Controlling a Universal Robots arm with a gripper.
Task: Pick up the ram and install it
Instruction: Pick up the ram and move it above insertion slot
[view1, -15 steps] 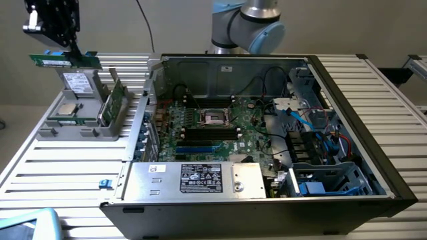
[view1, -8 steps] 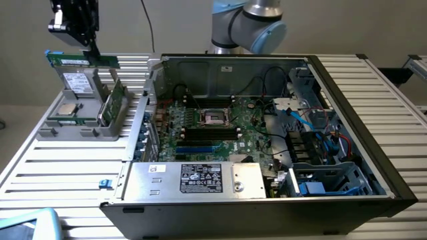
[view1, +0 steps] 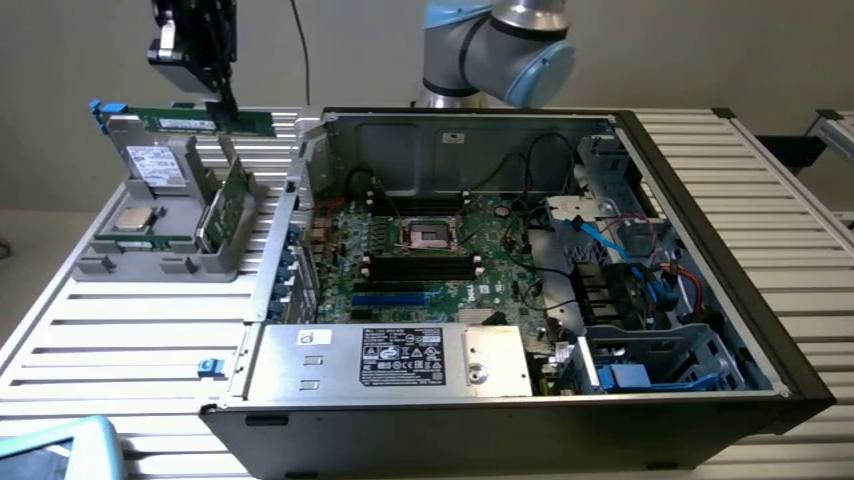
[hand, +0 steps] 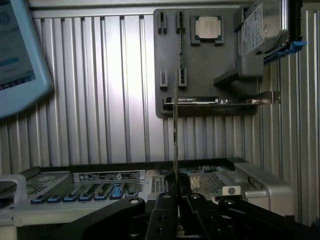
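Green ram (view1: 248, 123) seemingly in high, downturned gripper (view1: 223, 106).

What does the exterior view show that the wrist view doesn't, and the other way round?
Exterior view: the motherboard inside the open computer case, its cables, and the arm's grey and blue joint. Wrist view: the ram edge-on, a thin line rising from the gripper. Shared: the gripper shut on the ram, the grey parts holder with the processor chip and hard drive, and the labelled power supply.
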